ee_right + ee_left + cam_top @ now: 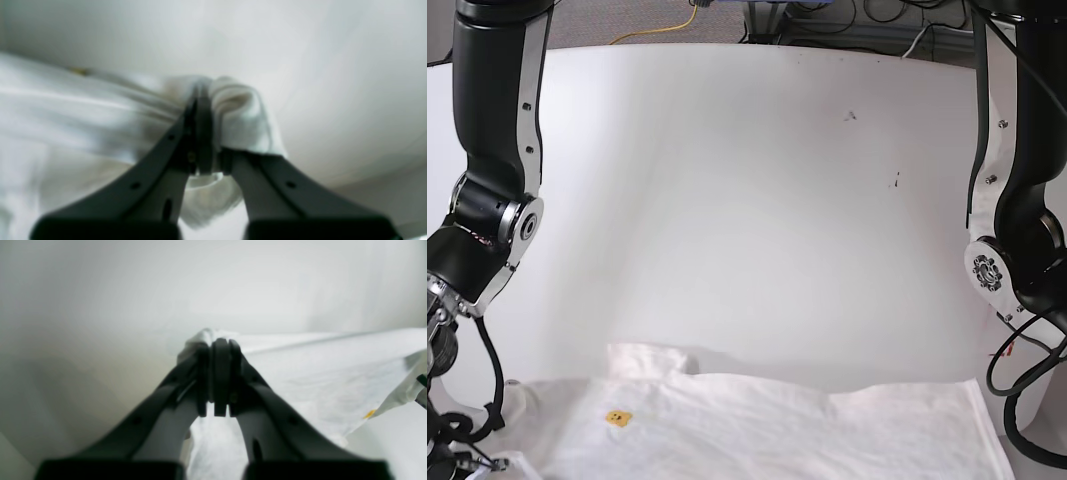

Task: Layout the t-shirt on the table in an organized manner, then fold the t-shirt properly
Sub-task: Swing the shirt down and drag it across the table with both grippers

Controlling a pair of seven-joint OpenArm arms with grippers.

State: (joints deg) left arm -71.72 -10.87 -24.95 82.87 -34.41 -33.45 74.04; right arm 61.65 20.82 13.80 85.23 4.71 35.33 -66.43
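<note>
White cloth fills the near edge of the table (747, 200): the t-shirt (767, 425) lies along the front, print side apparently up, with only a small yellow mark showing and one sleeve flap turned up at the far edge. My left gripper (218, 346) has its jaws pressed together on a bunched corner of the fabric, and the cloth runs away from it in a fairly taut sheet. My right gripper (201, 100) is likewise pinching a rolled wad of cloth, a thicker bundle than on the other side. In the overhead view neither claw shows, only the arms at the two sides. I judge I am mid-spread, holding two corners to stretch the shirt flat. To do this well I would pull both corners apart evenly and keep the edge between them straight, then draw the shirt further onto the table so it lies wholly on the surface before letting go. The right pinch holds a lot of gathered fabric, so I would lower gently there, or the bunch may drop as a lump rather than flat.
</note>
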